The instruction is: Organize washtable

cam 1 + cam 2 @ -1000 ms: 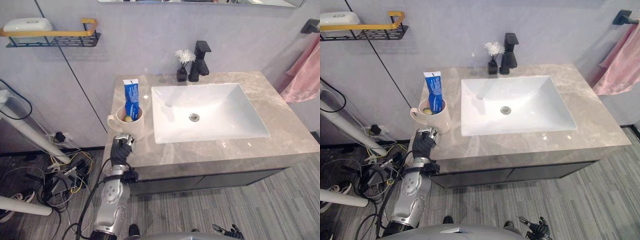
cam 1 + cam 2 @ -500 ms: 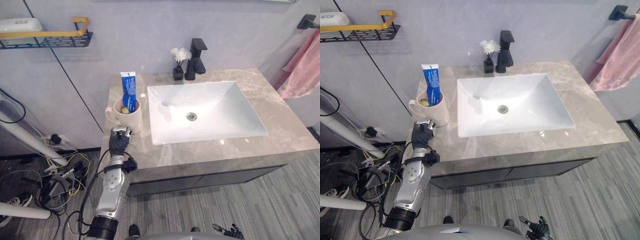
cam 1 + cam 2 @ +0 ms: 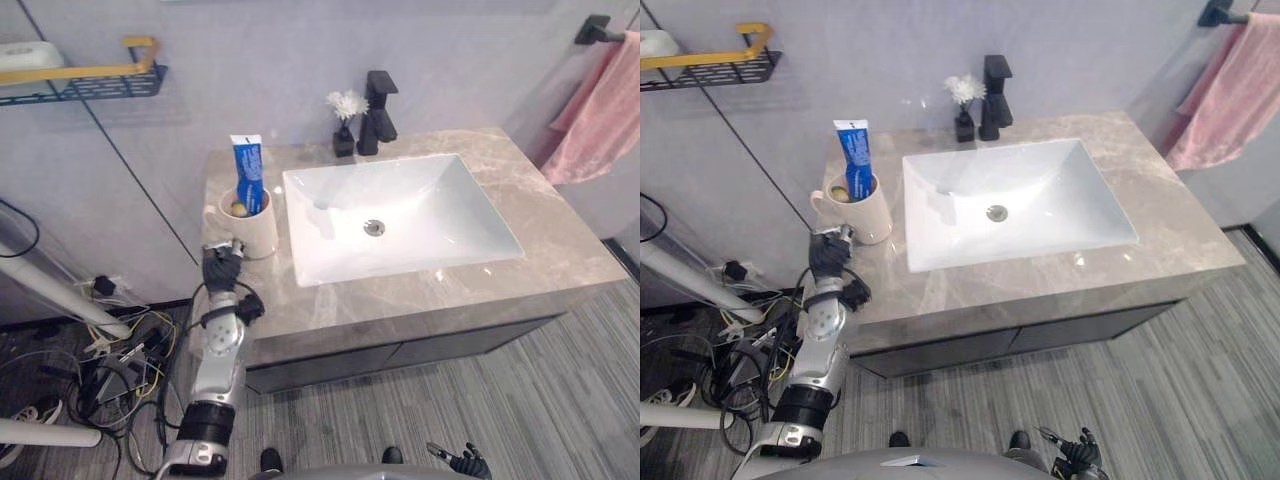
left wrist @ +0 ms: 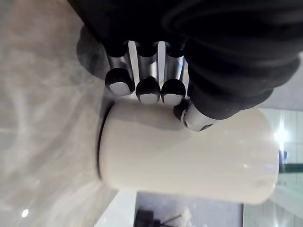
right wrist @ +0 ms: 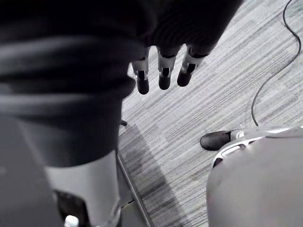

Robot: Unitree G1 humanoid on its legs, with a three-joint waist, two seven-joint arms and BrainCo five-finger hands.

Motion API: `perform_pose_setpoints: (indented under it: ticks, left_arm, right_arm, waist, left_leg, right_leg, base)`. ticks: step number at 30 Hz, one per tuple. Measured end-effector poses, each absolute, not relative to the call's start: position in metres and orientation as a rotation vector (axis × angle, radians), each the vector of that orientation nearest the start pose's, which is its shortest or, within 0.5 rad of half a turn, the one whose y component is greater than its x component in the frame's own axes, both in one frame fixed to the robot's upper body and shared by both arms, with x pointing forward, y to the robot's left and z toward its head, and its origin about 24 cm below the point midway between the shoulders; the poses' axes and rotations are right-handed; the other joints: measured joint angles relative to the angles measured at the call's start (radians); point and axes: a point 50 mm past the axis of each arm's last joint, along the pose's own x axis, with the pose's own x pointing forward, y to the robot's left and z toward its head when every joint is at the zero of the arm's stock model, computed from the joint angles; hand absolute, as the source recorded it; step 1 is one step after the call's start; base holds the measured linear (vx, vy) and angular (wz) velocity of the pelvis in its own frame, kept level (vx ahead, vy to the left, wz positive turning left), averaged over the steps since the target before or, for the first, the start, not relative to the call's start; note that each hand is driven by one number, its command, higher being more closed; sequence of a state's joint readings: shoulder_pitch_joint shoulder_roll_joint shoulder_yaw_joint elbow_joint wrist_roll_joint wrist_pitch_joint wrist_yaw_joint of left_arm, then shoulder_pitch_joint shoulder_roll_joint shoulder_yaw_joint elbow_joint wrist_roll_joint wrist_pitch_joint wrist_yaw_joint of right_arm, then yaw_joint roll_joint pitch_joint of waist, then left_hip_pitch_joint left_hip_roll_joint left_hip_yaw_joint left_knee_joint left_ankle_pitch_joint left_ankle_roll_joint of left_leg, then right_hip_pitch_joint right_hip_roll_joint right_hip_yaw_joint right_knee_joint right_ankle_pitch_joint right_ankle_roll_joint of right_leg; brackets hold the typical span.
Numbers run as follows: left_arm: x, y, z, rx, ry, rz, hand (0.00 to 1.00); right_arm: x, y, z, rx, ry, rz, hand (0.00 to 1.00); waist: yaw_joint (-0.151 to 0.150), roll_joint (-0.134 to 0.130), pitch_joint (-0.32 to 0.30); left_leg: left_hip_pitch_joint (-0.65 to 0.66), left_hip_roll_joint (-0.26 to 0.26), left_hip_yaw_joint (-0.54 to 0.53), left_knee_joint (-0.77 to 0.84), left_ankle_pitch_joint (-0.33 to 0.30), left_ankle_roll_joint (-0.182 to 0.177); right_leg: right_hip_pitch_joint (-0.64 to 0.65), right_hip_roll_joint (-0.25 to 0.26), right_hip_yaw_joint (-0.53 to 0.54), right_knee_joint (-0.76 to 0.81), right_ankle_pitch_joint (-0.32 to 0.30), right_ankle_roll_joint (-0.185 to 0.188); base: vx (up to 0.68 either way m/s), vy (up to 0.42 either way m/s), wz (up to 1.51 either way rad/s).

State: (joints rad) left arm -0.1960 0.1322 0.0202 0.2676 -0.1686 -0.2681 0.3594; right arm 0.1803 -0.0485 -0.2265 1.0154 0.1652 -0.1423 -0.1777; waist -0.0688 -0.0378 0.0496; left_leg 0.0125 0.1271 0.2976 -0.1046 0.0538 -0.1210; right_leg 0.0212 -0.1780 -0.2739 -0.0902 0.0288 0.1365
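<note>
Logged cream mug point(image 3: 250, 222) upright on stone counter point(image 3: 560, 240), just left of sink point(image 3: 400, 215), with blue toothpaste tube point(image 3: 248, 172) standing in it. Spotted left hand point(image 3: 221, 270) off sink's front-left corner, just before the mug: fingers point(image 4: 149, 90) curled closed, wrapped round nothing, tips right by mug's wall, contact unclear. Behind sink: black faucet point(image 3: 378, 100), small vase of white flowers point(image 3: 345, 125) beside it. Well in front of sink, low over striped floor: right hand point(image 5: 163, 71), fingers hanging slack.
</note>
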Motion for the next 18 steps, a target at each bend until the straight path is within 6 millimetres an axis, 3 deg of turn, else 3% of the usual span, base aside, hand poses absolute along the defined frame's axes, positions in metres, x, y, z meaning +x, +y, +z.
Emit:
perform_pose_setpoints:
  ticks: [7,18]
  left_arm:
    - [0.301,0.199,0.075,-0.061,-0.225,0.415,1.00]
    - [0.314,0.220,0.086,-0.074,-0.232,0.535,1.00]
  right_arm:
    - [0.065,-0.212,-0.159,0.114,1.026,-0.562,0.00]
    - [0.072,-0.211,-0.156,0.122,0.995,-0.557,0.00]
  waist:
    - [-0.007,-0.007,0.009]
    - [-0.031,-0.007,0.019]
  left_leg:
    - [-0.002,0.000,0.025,0.010,-0.006,-0.002]
    - [0.000,-0.001,0.069,0.010,-0.008,0.000]
  right_leg:
    - [-0.011,0.000,0.018,0.000,0.003,0.004]
    - [-0.038,0.000,0.056,0.000,0.020,-0.001]
  base:
    - [0.06,-0.009,-0.08]
    - [-0.01,0.007,-0.11]
